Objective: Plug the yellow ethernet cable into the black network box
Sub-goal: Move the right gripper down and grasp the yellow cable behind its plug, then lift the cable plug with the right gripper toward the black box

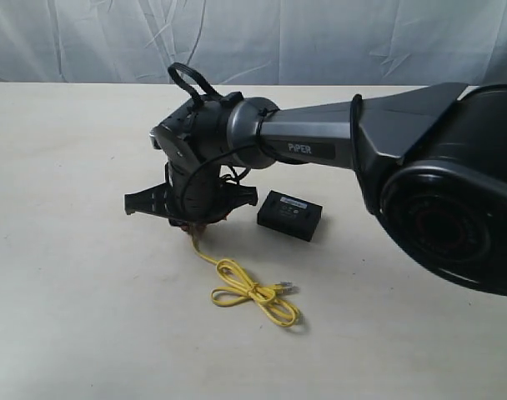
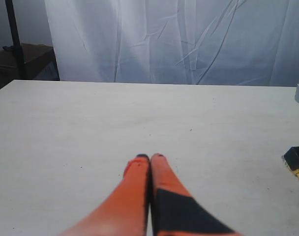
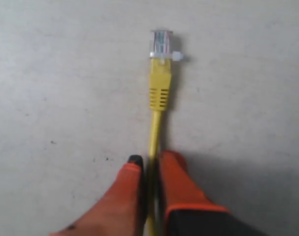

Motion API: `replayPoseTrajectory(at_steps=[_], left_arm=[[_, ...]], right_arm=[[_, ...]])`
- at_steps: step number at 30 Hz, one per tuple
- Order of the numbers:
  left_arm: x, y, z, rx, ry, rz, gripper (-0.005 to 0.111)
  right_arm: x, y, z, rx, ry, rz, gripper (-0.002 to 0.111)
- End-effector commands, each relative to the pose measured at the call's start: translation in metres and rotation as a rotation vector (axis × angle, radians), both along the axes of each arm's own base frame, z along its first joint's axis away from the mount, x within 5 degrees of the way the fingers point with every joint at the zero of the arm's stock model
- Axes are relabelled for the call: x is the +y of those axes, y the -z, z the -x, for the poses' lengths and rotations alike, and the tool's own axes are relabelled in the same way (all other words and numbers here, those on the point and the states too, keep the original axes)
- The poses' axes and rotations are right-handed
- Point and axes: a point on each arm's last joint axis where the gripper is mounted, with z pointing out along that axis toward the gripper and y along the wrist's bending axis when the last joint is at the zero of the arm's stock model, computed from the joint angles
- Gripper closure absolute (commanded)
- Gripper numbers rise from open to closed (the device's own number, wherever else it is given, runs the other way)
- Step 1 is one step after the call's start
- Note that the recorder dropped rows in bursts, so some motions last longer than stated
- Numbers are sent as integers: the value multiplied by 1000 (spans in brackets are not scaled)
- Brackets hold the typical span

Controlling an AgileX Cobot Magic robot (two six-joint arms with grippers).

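Closest looms the right arm (image 1: 437, 167), reaching from the right edge across the pale desk (image 1: 70, 317). Around the desk's middle the black box (image 1: 289, 214) lies flat, near that arm's wrist. From there the yellow cable (image 1: 252, 292) trails toward the near edge, its bow-like loop resting on the desk. Pinching the cable just behind its clear plug (image 3: 161, 44) is the right hand (image 3: 150, 160). Away from both, the left hand (image 2: 150, 158) is closed, holding nothing.

My right gripper (image 3: 150, 160) has orange fingers (image 3: 181, 182) with black patches. The yellow ethernet cable (image 3: 159, 91) ends in a clear plug (image 3: 161, 42). The black network box (image 1: 290, 214) bears a pale label (image 1: 293, 202).
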Motion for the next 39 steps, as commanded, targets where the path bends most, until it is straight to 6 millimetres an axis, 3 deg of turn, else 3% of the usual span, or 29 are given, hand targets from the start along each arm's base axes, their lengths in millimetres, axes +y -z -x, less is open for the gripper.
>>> replayPoseTrajectory(at_steps=[1, 6, 12, 17, 22, 25, 28, 34, 39], left_arm=[[0, 1, 0, -7, -2, 8, 107], [0, 1, 0, -7, -2, 8, 107], [0, 1, 0, -7, -2, 8, 107], [0, 1, 0, -7, -2, 8, 107], [0, 1, 0, -7, -2, 8, 107], [2, -2, 0, -32, -9, -91, 107], [4, -3, 0, -41, -15, -194, 107], [5, -3, 0, -47, -19, -261, 107], [1, -15, -1, -182, -2, -103, 107]], right_arm=[[-1, -8, 1, -4, -31, 12, 108], [-11, -32, 6, 24, -119, 76, 109], [-47, -63, 17, 11, -217, 75, 109], [-99, -79, 40, -8, -223, -27, 109], [-172, -97, 57, -85, -157, -90, 109], [-211, -96, 73, -99, -110, -67, 109], [-234, -93, 86, -109, -71, -49, 109], [-241, -77, 92, -88, -73, -29, 109], [-234, -59, 78, -124, -52, -48, 109]])
